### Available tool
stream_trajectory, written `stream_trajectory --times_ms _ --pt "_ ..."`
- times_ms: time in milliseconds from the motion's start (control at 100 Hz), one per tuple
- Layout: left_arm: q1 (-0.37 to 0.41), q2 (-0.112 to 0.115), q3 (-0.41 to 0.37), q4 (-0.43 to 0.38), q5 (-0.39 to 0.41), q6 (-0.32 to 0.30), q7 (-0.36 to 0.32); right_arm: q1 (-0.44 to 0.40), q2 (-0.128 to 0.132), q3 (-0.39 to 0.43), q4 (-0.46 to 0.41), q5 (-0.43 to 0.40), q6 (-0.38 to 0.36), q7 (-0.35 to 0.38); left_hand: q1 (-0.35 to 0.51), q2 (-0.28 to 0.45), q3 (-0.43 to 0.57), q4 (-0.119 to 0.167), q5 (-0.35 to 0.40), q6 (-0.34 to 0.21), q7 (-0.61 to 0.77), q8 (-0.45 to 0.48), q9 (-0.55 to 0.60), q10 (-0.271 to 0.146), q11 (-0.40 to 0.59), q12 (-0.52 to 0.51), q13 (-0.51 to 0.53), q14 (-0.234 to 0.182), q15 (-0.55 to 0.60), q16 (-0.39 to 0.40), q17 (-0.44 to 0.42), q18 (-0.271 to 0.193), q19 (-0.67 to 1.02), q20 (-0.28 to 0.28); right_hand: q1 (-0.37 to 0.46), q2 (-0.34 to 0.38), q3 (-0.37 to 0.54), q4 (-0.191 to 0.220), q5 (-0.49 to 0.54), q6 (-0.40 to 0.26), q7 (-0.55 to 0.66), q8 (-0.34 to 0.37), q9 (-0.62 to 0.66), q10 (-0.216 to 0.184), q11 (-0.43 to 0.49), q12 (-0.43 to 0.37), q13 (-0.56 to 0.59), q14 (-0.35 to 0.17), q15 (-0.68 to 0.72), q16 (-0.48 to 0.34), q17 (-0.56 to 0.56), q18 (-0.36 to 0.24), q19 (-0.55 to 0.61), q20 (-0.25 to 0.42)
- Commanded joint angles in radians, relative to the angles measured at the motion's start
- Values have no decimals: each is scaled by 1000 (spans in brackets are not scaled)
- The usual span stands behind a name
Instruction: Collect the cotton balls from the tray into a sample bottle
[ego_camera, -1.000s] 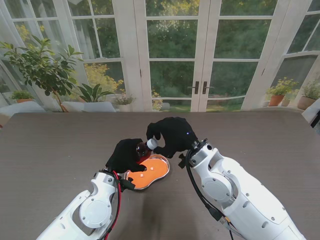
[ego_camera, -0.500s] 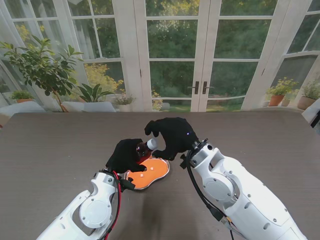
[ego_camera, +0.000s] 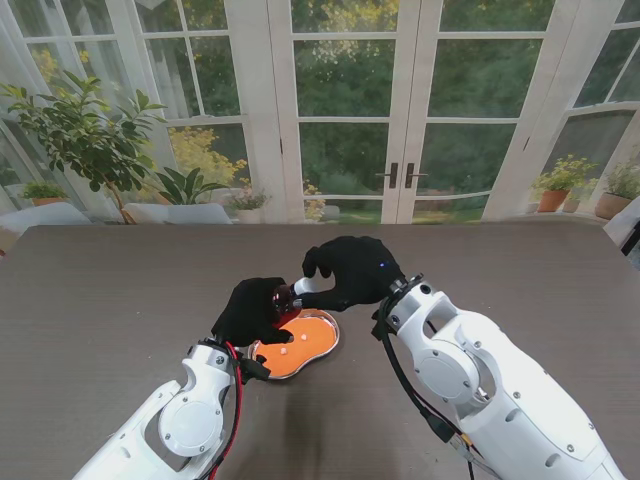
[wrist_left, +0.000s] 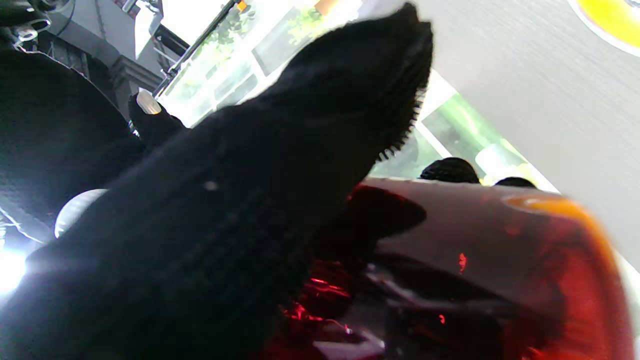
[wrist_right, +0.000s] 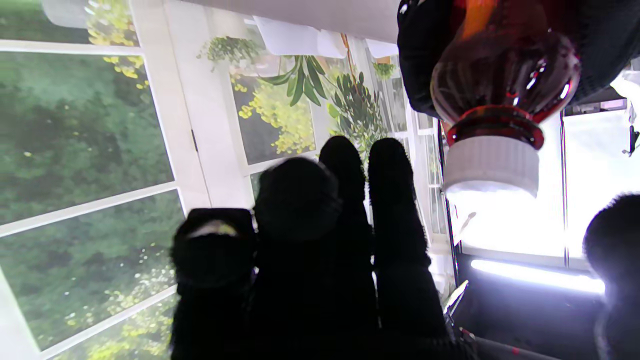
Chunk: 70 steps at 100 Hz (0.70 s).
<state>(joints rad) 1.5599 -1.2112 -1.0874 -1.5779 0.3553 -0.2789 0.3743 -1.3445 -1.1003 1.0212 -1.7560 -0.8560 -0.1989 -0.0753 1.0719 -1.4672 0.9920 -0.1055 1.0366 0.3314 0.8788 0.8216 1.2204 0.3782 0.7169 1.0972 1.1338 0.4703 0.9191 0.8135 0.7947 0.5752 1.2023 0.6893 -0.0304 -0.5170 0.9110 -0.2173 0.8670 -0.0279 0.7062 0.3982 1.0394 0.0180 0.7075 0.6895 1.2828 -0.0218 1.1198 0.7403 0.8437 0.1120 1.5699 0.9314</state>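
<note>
Gripping the amber bottle (ego_camera: 283, 297) in my left hand (ego_camera: 252, 310) at mid-frame over the tray's (ego_camera: 325, 344) far edge, I see its white cap (wrist_right: 491, 166) point toward my right hand (ego_camera: 350, 272), whose fingers spread, holding nothing, just beside it.

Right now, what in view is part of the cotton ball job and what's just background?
Job:
- sample bottle, amber, held by left hand
- white cap on the bottle
- orange tray
- cotton balls on the tray
- right hand, by the cap

Background:
- table
- potted plants in front of the glass
</note>
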Motion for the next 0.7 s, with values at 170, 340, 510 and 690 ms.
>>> stream_trajectory --times_ms 170,340,510,690 --pt "2 -3 -1 -1 -4 -1 -20 16 2 -31 -1 -1 17 27 89 1069 69 27 96 -55 320 70 68 45 114 52 118 40 454 83 100 14 589 48 116 96 -187 83 163 -25 52 60 126 -1 9 36 35 19 115 32 48 41 73 24" --pt "3 -3 -1 -1 -4 0 -20 29 -1 -49 15 3 9 12 89 1069 69 27 96 -55 320 70 68 45 114 52 118 40 454 83 100 14 589 49 145 -36 109 62 210 -34 67 83 190 -18 5 46 35 0 168 39 79 46 89 9" --pt "3 -3 -1 -1 -3 0 -19 37 -4 -57 29 -1 -7 -12 89 1069 69 27 96 -56 320 70 68 45 114 52 118 40 454 83 100 13 589 49 248 -124 259 -25 232 -61 144 6 238 -34 22 57 36 -18 215 52 110 49 106 -7" --pt "2 -3 -1 0 -4 0 -19 40 -9 -60 44 9 -17 -36 89 1069 69 27 94 -56 319 70 68 45 114 52 118 40 454 83 100 13 589 48 337 -197 294 -140 171 -152 293 -124 257 -59 31 61 37 -26 233 57 118 38 109 -14"
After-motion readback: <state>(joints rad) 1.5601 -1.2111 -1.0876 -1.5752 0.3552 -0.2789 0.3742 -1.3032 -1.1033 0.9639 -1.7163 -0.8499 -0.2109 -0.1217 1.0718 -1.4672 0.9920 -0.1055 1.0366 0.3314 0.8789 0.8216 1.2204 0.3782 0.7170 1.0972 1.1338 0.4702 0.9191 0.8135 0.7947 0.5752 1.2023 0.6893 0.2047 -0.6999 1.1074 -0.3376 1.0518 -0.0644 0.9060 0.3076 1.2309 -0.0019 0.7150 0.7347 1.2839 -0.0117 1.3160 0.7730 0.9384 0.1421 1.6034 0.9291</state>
